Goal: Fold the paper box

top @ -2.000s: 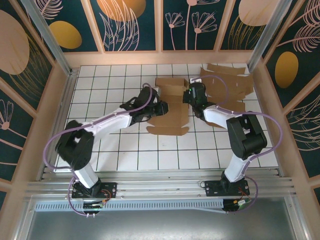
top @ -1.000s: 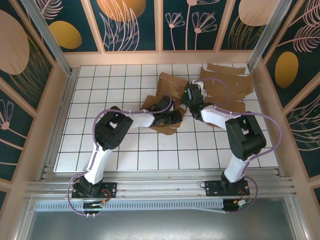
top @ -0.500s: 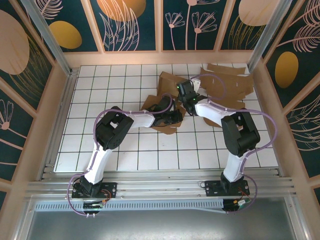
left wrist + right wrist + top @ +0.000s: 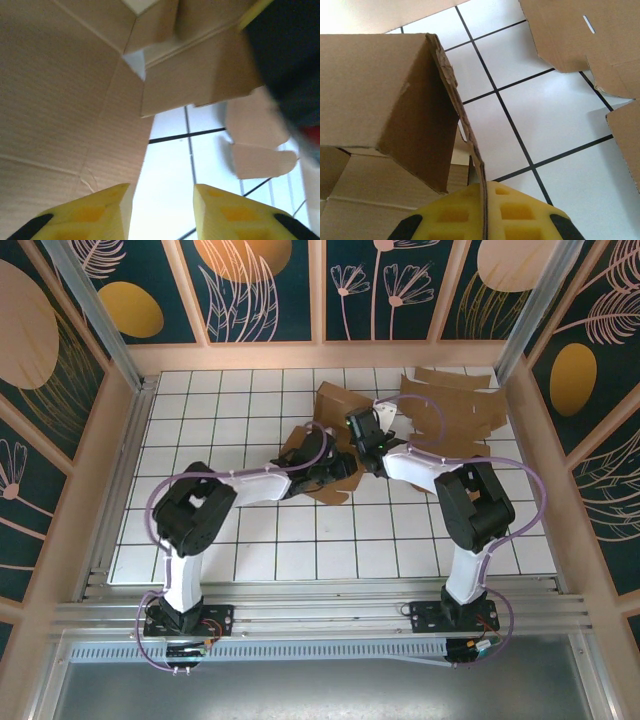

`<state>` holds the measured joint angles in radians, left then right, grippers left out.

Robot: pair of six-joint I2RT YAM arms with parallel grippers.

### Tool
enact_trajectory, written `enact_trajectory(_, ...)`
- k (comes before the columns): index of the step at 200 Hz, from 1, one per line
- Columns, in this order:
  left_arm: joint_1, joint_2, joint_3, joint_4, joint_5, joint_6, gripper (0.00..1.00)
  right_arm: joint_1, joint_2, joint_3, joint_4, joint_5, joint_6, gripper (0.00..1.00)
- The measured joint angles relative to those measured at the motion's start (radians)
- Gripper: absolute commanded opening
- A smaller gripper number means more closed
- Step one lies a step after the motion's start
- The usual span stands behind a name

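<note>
Pinching paper box (image 4: 380,85), right claw (image 4: 484,212)

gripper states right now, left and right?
Left gripper: open, nothing between the fingers.
Right gripper: closed, pinching a panel edge of the paper box.

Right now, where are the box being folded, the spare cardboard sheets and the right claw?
paper box (image 4: 335,405): top view, its raised upper flap.
spare cardboard sheets (image 4: 470,410): top view, middle of the flat pile.
right claw (image 4: 484,212): right wrist view, between its yellow pads.
</note>
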<state>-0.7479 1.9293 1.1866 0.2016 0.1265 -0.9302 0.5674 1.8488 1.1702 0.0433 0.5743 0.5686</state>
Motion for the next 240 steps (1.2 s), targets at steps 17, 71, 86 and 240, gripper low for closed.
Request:
enact_trajectory(17, 0.017, -0.093, -0.02, -0.032, -0.045, -0.019, 0.48, 0.0, 0.0, -0.002, 0.005, 0.001, 0.0, 0.01)
enact_trajectory(71, 0.251, -0.184, 0.2, -0.218, -0.111, 0.037, 0.64, 0.009, 0.005, -0.007, 0.03, 0.002, -0.021, 0.02)
enact_trajectory(86, 0.308, -0.103, 0.359, -0.28, -0.101, 0.087, 0.69, 0.013, 0.005, -0.011, 0.041, 0.001, -0.04, 0.02)
enact_trajectory(240, 0.355, 0.337, 0.768, -0.488, 0.211, 0.25, 0.79, 0.02, 0.01, -0.019, 0.098, -0.052, -0.164, 0.04)
